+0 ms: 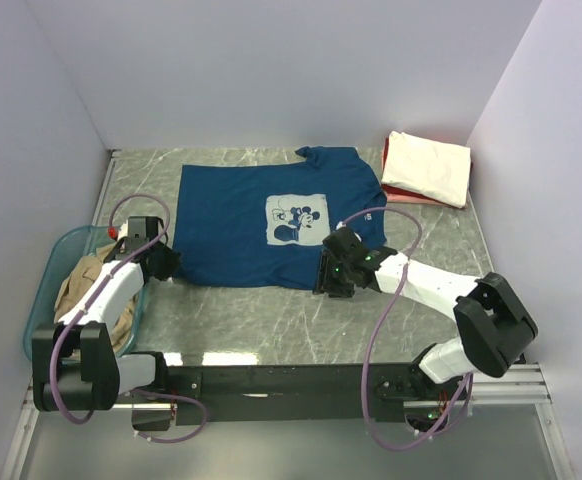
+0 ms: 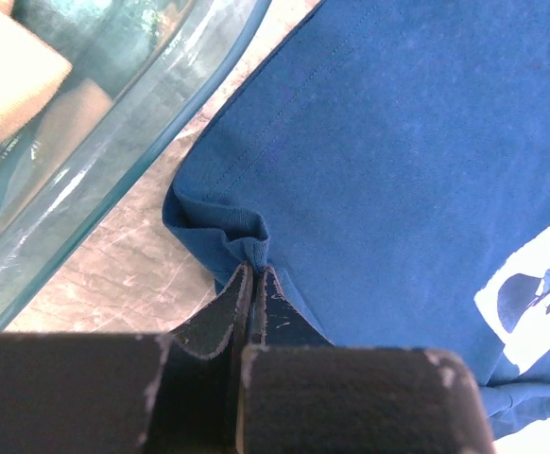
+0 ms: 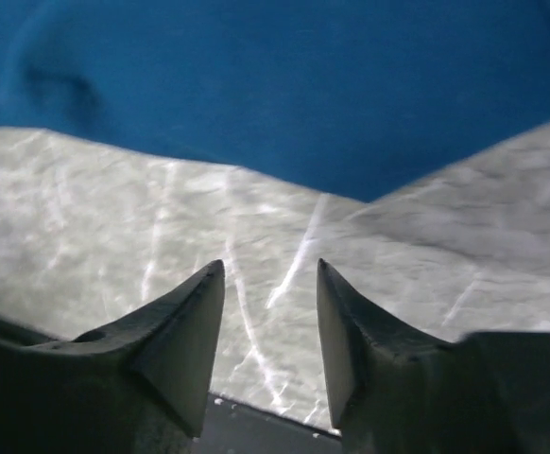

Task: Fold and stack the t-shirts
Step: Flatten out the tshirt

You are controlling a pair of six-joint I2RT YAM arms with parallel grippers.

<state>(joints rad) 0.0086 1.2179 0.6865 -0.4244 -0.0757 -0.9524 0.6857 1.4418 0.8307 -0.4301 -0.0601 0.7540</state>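
The navy blue t-shirt [image 1: 233, 225] with a pale mouse print [image 1: 298, 219] lies spread flat in the middle of the table. My left gripper [image 1: 167, 266] is at its near-left corner. In the left wrist view it [image 2: 254, 271] is shut on a bunched fold of the navy cloth [image 2: 398, 142]. My right gripper [image 1: 330, 281] is at the shirt's near hem, right of the middle. In the right wrist view it [image 3: 270, 270] is open and empty over bare marble, just short of the navy hem [image 3: 275, 85]. A folded cream t-shirt [image 1: 428, 167] lies on a red one [image 1: 395, 190] at the back right.
A translucent teal tub [image 1: 43, 300] stands at the left edge with tan cloth [image 1: 83, 285] in it; its rim [image 2: 162, 104] is close beside the left gripper. The marble table [image 1: 271, 325] is walled on three sides. A black rail [image 1: 301, 380] runs along the near edge.
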